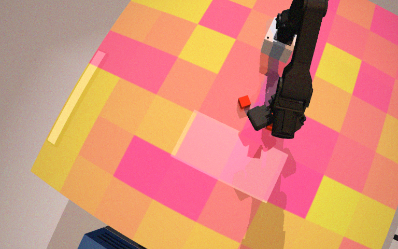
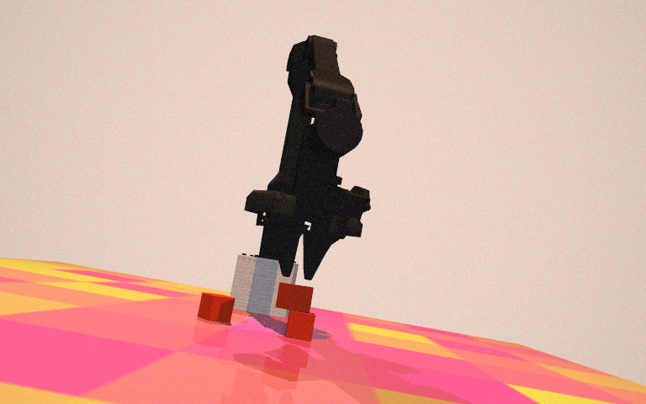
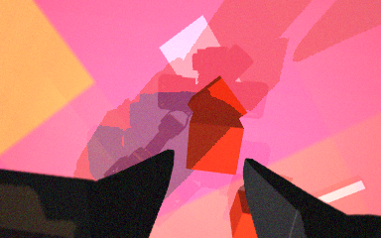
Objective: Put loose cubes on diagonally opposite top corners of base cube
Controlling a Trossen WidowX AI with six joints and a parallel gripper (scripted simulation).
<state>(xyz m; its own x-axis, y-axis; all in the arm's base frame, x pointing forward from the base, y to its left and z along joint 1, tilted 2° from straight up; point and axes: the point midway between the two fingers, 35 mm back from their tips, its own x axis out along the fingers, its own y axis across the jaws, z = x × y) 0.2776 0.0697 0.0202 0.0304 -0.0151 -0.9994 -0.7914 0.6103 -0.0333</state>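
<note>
The red base cube (image 2: 300, 326) (image 3: 229, 93) stands on the patterned table. One loose red cube (image 2: 295, 296) (image 3: 218, 154) rests on it, looking level, turned relative to it and offset to the left in the exterior view. The other loose red cube (image 1: 244, 101) (image 2: 215, 307) (image 3: 242, 220) sits on the table, left of the stack. My gripper (image 2: 297, 278) (image 3: 208, 161) is open and empty, its fingertips just above the upper cube. In the top view the arm hides the fingertips and nearly all of the stack.
A pale grey box (image 1: 270, 36) (image 2: 262, 285) stands behind the stack, under the arm. A pale strip (image 1: 76, 99) lies along the table's left edge in the top view. A blue object (image 1: 102, 240) is beyond the near edge. Arm shadows cross the table around the stack.
</note>
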